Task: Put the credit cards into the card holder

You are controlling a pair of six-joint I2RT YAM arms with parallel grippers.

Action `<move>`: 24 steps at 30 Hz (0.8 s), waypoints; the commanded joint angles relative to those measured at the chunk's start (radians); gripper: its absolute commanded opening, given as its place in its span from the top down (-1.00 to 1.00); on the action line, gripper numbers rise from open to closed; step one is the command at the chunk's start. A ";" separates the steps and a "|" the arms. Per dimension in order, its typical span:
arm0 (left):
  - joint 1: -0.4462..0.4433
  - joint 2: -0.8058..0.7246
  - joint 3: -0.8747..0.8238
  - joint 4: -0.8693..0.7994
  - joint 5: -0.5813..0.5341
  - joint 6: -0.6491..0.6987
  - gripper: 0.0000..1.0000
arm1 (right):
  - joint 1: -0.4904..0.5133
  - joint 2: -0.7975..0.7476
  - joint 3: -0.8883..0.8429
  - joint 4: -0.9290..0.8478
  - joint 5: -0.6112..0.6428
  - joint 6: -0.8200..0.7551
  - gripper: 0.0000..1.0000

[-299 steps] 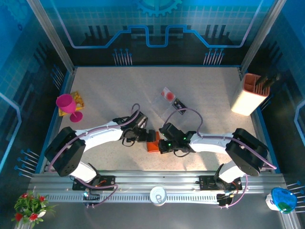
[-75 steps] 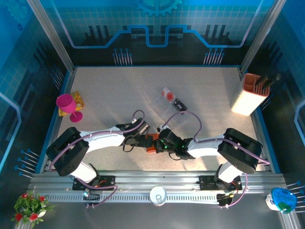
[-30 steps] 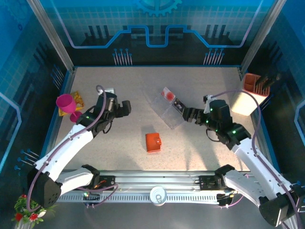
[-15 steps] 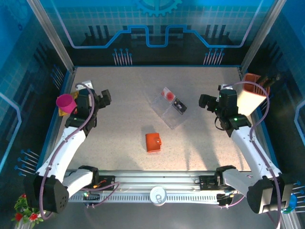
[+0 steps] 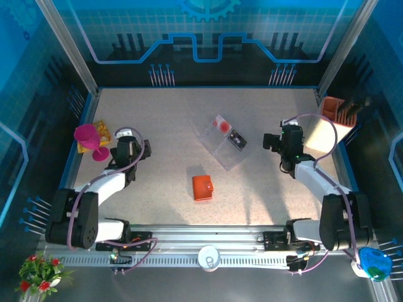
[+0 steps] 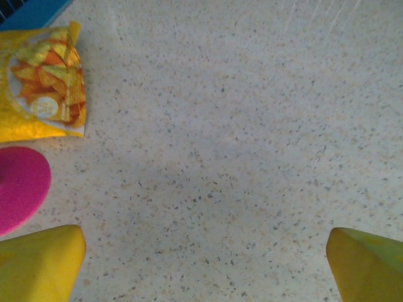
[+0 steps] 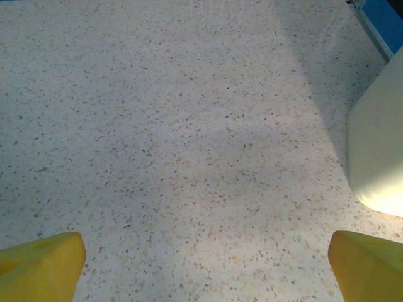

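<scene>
The card holder lies shut and flat on the bench, a small orange-red wallet with a little tab on its right edge. Beyond it and a touch to the right we spot the credit cards, one white with a red blob, another black. They lie at the clear tray, in it or on it we can't tell.

Both arms sit well apart from the card holder, one far to its left, one far to its right. So much from overhead; the wrist cameras give us what it can't.

The left jaws have yellow fingertips spread wide over bare bench, beside a snack bag and a pink goblet foot. The right jaws, fingertips wide apart too, grip nothing, with a cream container alongside.
</scene>
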State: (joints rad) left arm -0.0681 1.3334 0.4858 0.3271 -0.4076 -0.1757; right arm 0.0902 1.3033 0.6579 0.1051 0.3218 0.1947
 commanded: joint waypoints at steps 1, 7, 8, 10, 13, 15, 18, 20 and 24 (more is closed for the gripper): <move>0.008 0.058 0.005 0.156 0.012 0.051 -0.98 | -0.013 0.054 -0.040 0.200 -0.018 -0.063 -0.99; 0.016 0.119 0.025 0.256 0.122 0.138 -0.98 | -0.016 0.133 -0.125 0.415 -0.068 -0.129 -0.99; 0.019 0.128 0.029 0.257 0.146 0.149 -0.99 | -0.015 0.145 -0.140 0.474 -0.085 -0.149 -0.99; 0.019 0.172 -0.036 0.423 0.178 0.172 -0.99 | -0.019 0.185 -0.188 0.602 -0.117 -0.159 -0.99; 0.034 0.235 -0.141 0.697 0.190 0.170 -0.98 | -0.019 0.213 -0.243 0.730 -0.168 -0.178 -0.99; 0.036 0.220 -0.107 0.600 0.204 0.163 -0.99 | -0.018 0.242 -0.282 0.838 -0.175 -0.186 -0.99; 0.040 0.224 -0.107 0.604 0.220 0.162 -0.99 | -0.015 0.239 -0.281 0.832 -0.203 -0.202 -0.99; 0.046 0.222 -0.101 0.594 0.231 0.158 -0.98 | -0.017 0.240 -0.253 0.777 -0.241 -0.206 -0.99; 0.053 0.225 -0.098 0.593 0.243 0.155 -0.99 | -0.033 0.240 -0.251 0.769 -0.275 -0.198 -0.99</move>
State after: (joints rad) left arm -0.0277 1.5585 0.3717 0.8742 -0.1997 -0.0406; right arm 0.0731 1.5379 0.3870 0.8257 0.0910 0.0166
